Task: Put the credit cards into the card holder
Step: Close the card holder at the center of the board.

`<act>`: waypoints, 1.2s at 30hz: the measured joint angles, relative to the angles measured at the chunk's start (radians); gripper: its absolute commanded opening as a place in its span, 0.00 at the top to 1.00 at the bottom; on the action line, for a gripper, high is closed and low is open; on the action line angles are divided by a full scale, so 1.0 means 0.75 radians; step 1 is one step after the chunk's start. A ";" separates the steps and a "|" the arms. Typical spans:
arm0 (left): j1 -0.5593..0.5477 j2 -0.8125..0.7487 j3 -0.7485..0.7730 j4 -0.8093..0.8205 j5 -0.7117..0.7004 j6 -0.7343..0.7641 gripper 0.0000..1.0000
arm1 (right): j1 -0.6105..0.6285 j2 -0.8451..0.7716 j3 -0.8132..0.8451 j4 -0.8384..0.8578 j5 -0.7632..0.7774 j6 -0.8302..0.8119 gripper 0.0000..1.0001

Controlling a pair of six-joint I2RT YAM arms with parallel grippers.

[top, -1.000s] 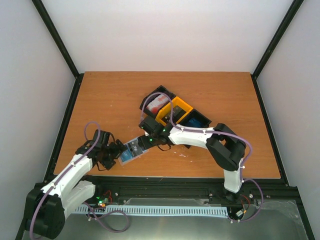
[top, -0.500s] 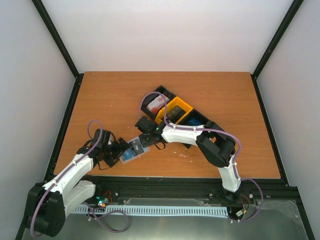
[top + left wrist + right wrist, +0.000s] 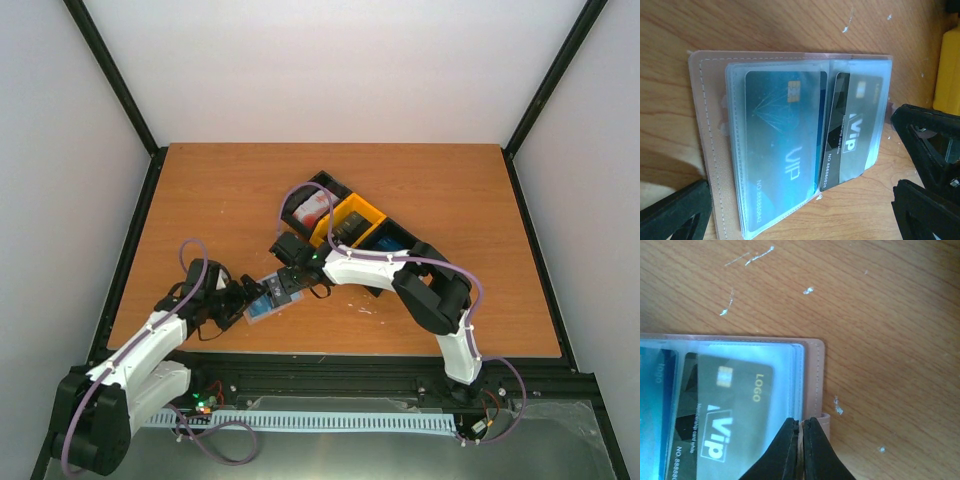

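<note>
The pinkish-tan card holder [image 3: 265,298] lies open on the table near the front edge. A blue credit card [image 3: 780,150] sits in its left clear sleeve, and a black VIP credit card [image 3: 850,125] in the right sleeve. My right gripper [image 3: 800,432] is shut, pinching the card holder's cover edge [image 3: 815,380] beside the black card [image 3: 725,410]. In the top view the right gripper [image 3: 290,282] is at the holder's far-right end. My left gripper [image 3: 800,222] stands open around the holder's near end, touching nothing. A red-and-white card [image 3: 313,207] lies in a bin.
A row of bins runs diagonally behind the holder: a black bin [image 3: 300,196], a yellow bin [image 3: 368,210] and a black bin [image 3: 405,236] with blue inside. The yellow bin's wall [image 3: 947,70] shows at the right of the left wrist view.
My right gripper has shut onto the holder's cover edge and its arm has drawn in toward the holder. My left gripper has edged slightly closer and stays open.
</note>
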 measured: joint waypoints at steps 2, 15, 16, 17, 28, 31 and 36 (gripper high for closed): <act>0.000 -0.008 -0.006 0.011 0.002 0.014 0.01 | 0.000 -0.003 0.000 0.002 -0.019 0.000 0.97; 0.002 -0.131 -0.033 0.103 0.090 0.044 0.01 | -0.008 -0.064 -0.046 0.042 -0.115 0.053 0.97; 0.002 -0.145 -0.033 0.111 0.097 0.044 0.01 | -0.008 -0.063 -0.049 0.043 -0.117 0.056 0.97; 0.002 -0.158 -0.033 0.120 0.107 0.044 0.01 | -0.010 -0.064 -0.054 0.045 -0.120 0.061 0.97; 0.002 -0.064 -0.039 0.332 0.278 0.055 0.01 | -0.024 -0.072 -0.153 0.126 -0.212 0.126 0.97; 0.002 0.015 -0.012 0.371 0.325 0.078 0.02 | -0.043 -0.104 -0.211 0.179 -0.252 0.154 0.97; 0.002 0.125 0.019 0.435 0.403 0.118 0.03 | -0.083 -0.159 -0.289 0.244 -0.296 0.199 0.97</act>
